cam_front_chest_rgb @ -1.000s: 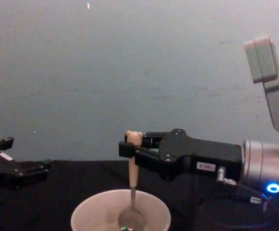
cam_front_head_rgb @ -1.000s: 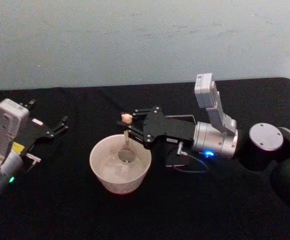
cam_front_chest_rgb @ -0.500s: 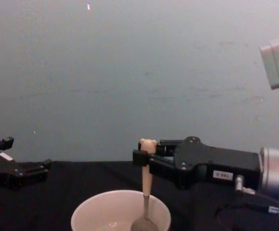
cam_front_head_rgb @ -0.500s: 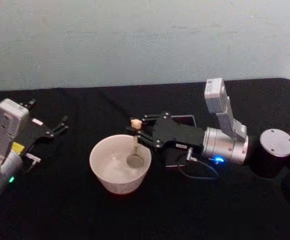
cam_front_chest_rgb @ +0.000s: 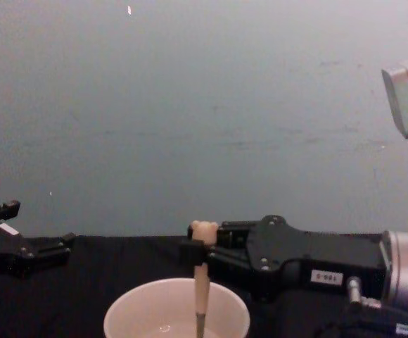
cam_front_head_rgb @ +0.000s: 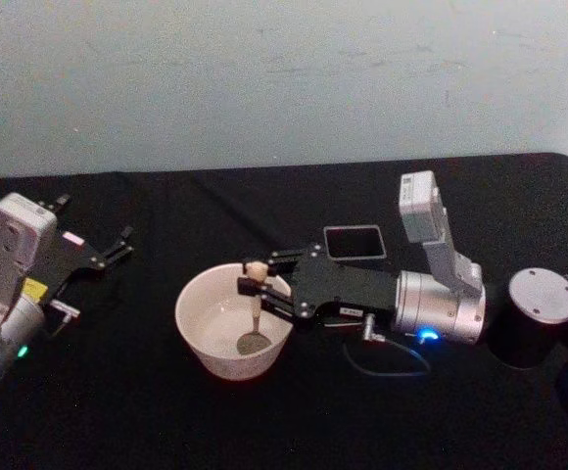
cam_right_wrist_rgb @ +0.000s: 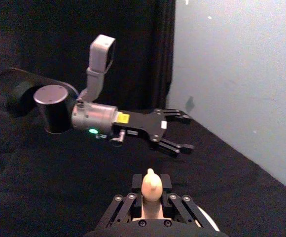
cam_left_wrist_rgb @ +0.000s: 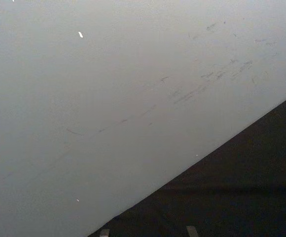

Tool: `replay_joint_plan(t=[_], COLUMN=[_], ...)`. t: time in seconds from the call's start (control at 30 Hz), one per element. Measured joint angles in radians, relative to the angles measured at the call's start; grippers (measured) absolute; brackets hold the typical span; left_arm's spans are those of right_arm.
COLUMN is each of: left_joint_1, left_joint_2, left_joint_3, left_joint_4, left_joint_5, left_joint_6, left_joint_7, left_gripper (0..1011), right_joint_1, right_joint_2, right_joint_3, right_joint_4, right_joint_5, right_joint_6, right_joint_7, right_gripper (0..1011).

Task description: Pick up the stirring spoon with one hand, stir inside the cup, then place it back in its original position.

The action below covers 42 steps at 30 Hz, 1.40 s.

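One spoon (cam_front_head_rgb: 255,311), one cup (cam_front_head_rgb: 211,362), one holder (cam_front_head_rgb: 353,242), two grippers. Right gripper (cam_front_head_rgb: 254,286) clamped on spoon handle just under the bear head. Spoon upright, metal bowl down inside cup, toward its right side. Holder stands behind right gripper, apart from cup. Left gripper (cam_front_head_rgb: 92,223) parked at left of table (cam_front_head_rgb: 166,421), fingers spread wide, holding nothing. White label (cam_front_chest_rgb: 326,277) on right gripper: print too small to read. Yellow sticker (cam_front_head_rgb: 35,289) on left gripper: unreadable.

A lab test bench, judging by the black-clothed table (cam_front_head_rgb: 118,411) against a bare wall (cam_front_head_rgb: 264,78).
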Motion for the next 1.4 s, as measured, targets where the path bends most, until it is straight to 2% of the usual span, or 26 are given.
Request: replay_joint_plan(t=[0.23,0.67,1.03,1.4], left_joint_1=[0.000,0.000,0.000,0.000], left_joint_2=[0.000,0.000,0.000,0.000], left_joint_3=[0.000,0.000,0.000,0.000], left_joint_4=[0.000,0.000,0.000,0.000], left_joint_5=[0.000,0.000,0.000,0.000], left_joint_6=[0.000,0.000,0.000,0.000], left_joint_7=[0.000,0.000,0.000,0.000], left_gripper=[1001,1002,1001,1001], right_joint_1=[0.019,0.102,0.119,0.103], right_joint_2=[-0.024,-0.099,-0.101,-0.087], right_joint_3=[-0.025,-0.033,-0.003,0.016], right_joint_4=[0.020,0.154,0.193,0.157], right_joint_5=[0.000,-0.021,-0.036,-0.034], right_joint_6=[-0.008,-0.068,-0.082,-0.074], right_joint_7=[0.015,0.021,-0.005,-0.012], right_gripper=[211,211,211,211])
